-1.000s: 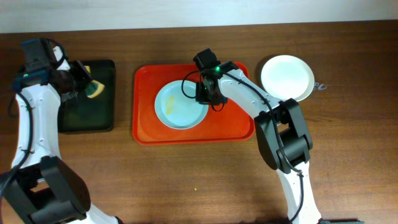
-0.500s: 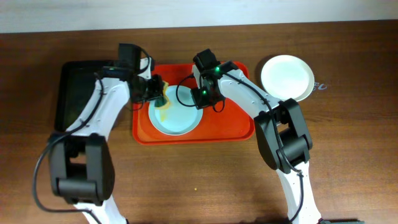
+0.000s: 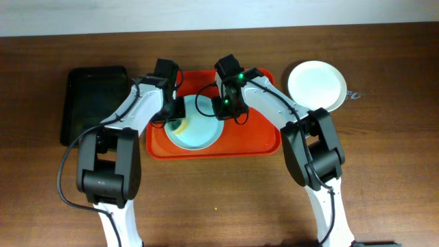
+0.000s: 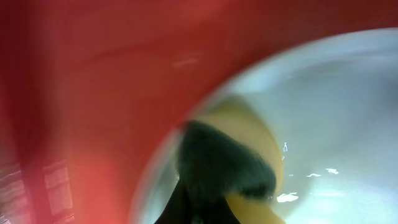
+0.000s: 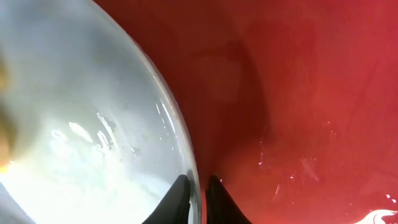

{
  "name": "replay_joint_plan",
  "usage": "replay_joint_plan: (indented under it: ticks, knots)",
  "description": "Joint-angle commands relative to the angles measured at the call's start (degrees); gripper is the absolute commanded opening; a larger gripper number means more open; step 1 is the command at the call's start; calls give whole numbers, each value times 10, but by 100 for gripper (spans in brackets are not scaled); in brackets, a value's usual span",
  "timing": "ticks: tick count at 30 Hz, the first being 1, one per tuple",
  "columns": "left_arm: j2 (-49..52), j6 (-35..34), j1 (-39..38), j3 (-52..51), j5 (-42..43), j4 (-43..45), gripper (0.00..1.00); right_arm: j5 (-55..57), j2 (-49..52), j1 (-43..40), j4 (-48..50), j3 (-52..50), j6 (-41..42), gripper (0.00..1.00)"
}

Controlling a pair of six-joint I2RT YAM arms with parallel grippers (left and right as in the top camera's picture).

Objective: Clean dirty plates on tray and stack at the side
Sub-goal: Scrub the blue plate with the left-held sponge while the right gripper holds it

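From above, the blue plate (image 3: 202, 130) lies in the red tray (image 3: 254, 140) by the table's far edge, with a white plate (image 3: 316, 84) near the far right corner. Left wrist — the left claw (image 3: 175, 115) squeezes a sponge (image 4: 224, 162) onto the blue plate. Right wrist — the right claw (image 5: 198, 196) pinches that plate's rim.

**Overhead.** Even, diffuse room light; sharp throughout. Short soft shadows lie beside both arms on the bench (image 3: 384, 171). The white plate (image 3: 316, 84) is nearly blown out, with little surface detail. A green indicator light (image 3: 223, 102) glows on the right arm.

**Left wrist.** Strongly out of focus. The tray (image 4: 81, 93) is a red smear and the sponge (image 4: 255, 134) an edgeless blob. The left fingers (image 4: 186, 211) are a black silhouette at the bottom edge. Small white glints sit on the blue plate (image 4: 336, 112).

**Right wrist.** Soft focus, brighter. Streaky glare on the blue plate, wet-looking highlights on the tray. The right fingers (image 5: 176, 196) are in silhouette.
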Motion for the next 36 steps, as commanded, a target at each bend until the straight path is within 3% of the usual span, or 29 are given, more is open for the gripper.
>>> replay_joint_plan:
  ticks: [1,2,7,11,17,20,23,25,29,32,34,36]
  knots:
    - [1,-20,12,44,-123,-38,0,10,19,-6,-4,-11,4,15]
    - [-2,-20,10,58,-96,-41,0,10,19,-6,-4,-11,4,16]
    - [-6,-19,7,69,210,-37,0,10,19,-6,0,-11,4,17]
    - [2,-19,-28,44,155,-37,0,10,19,-6,4,-11,4,17]
    - [6,-36,-30,-2,-20,-15,0,10,19,-6,5,-12,4,17]
    - [6,-39,-30,-42,-38,23,0,10,19,-6,4,-12,4,17]
    - [5,-39,-26,-39,-173,2,0,10,19,-6,4,-12,4,17]
    - [1,-39,-16,-12,-196,-30,0,10,19,-6,4,-13,4,18]
    - [-34,-50,-3,50,-172,-63,0,10,19,-6,4,-14,4,18]
    - [-68,-49,-3,54,63,-46,0,10,19,-6,7,-15,5,18]
    - [-58,-50,-7,44,121,-41,0,10,19,-6,9,-15,5,18]
    - [-42,-50,-17,32,127,-40,0,10,19,-6,9,-15,5,18]
